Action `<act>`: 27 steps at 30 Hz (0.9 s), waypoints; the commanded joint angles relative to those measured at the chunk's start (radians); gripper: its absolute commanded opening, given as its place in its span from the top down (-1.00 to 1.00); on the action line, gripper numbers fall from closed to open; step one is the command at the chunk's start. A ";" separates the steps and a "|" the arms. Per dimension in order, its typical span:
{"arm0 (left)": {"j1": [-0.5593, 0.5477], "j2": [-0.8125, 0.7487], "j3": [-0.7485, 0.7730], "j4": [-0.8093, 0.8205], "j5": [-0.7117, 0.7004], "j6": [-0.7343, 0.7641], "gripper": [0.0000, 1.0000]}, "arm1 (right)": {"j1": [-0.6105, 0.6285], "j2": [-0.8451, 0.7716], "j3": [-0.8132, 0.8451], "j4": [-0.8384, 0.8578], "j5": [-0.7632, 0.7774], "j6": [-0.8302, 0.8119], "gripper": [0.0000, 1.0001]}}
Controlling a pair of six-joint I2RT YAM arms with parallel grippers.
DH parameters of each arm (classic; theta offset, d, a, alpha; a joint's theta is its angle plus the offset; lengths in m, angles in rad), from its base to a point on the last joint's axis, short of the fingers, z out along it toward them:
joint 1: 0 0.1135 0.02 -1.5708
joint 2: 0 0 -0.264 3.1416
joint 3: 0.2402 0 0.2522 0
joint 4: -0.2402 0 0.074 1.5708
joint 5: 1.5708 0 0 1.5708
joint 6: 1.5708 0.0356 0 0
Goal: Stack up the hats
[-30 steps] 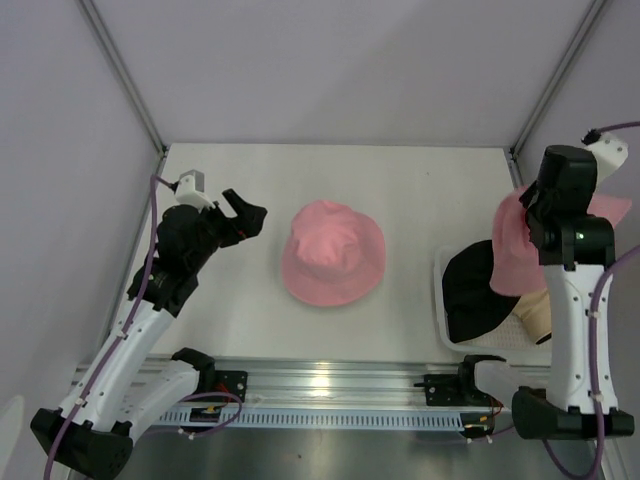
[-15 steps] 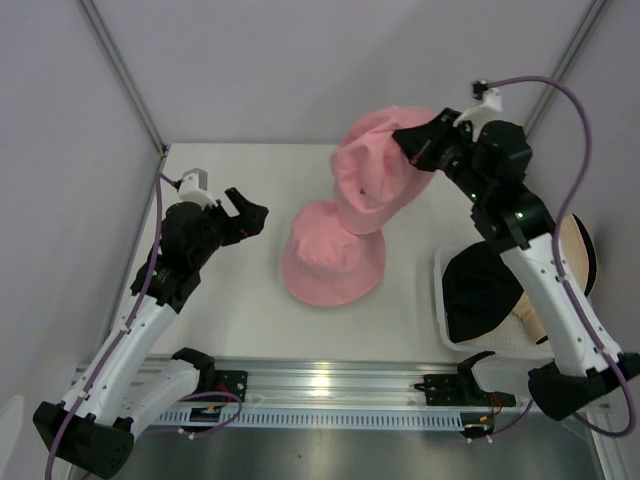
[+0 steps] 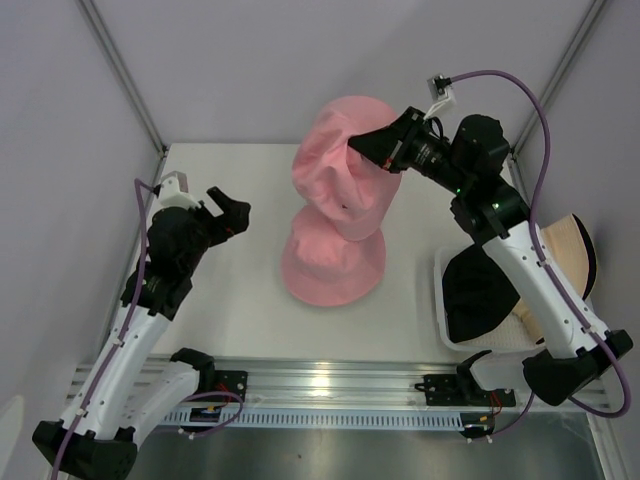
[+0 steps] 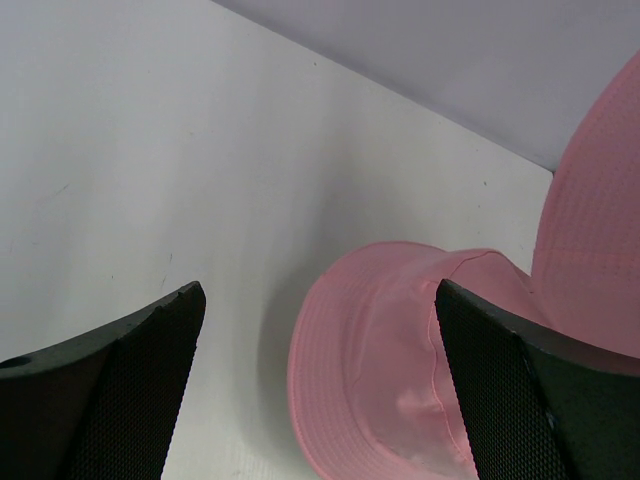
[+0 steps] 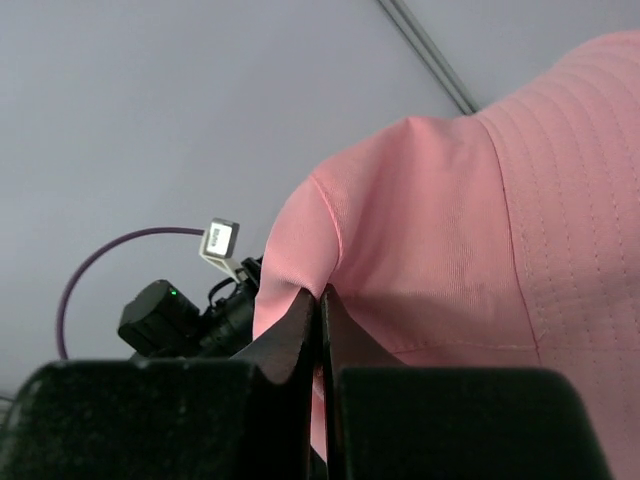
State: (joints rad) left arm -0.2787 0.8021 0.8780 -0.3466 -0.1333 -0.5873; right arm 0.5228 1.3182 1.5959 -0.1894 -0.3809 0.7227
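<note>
Pink hat (image 3: 335, 175) in right gripper (image 3: 354, 147)

Both white-shelled w/ blk joints & bases: left arm (image 3: 125, 345), right arm (image 3: 545, 285). Purple cables (image 3: 520, 85), white plugs (image 3: 441, 93). Left hand (image 4: 315, 290): blk fingers (image 4: 540, 400), mesh-textured pads (image 4: 130, 400).

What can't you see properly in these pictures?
Top view: the pink fabric bucket hat hanging from the right hand covers the far side of the lying pink bucket hat.
Top view: the right arm hides part of the black fabric hat and the beige hat.
</note>
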 commanded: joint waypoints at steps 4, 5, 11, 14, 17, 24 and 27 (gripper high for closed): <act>0.022 -0.014 0.009 0.035 -0.019 -0.008 -0.99 | 0.008 0.004 0.130 0.048 -0.076 0.067 1.00; 0.026 -0.011 0.007 0.037 -0.016 -0.008 -0.99 | 0.011 0.006 0.125 0.050 -0.081 0.089 1.00; 0.050 -0.026 0.004 0.020 -0.014 -0.011 -0.99 | 0.032 0.015 0.021 0.034 -0.087 0.086 1.00; 0.058 -0.060 -0.013 0.018 -0.025 -0.012 -0.99 | 0.039 -0.002 -0.103 0.039 -0.066 0.063 1.00; 0.061 -0.084 -0.030 0.029 -0.019 -0.014 -0.99 | 0.037 -0.020 -0.198 0.021 0.005 0.015 1.00; 0.061 -0.066 -0.039 0.046 0.024 -0.020 -0.99 | 0.037 -0.008 -0.267 -0.080 0.077 -0.038 1.00; 0.061 -0.043 -0.054 0.069 0.075 -0.016 -0.99 | 0.037 -0.004 -0.272 -0.139 0.128 -0.103 0.77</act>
State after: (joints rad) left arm -0.2302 0.7422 0.8387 -0.3260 -0.1108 -0.5949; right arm 0.5564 1.3258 1.3224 -0.2970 -0.3260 0.7044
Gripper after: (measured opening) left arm 0.994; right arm 0.069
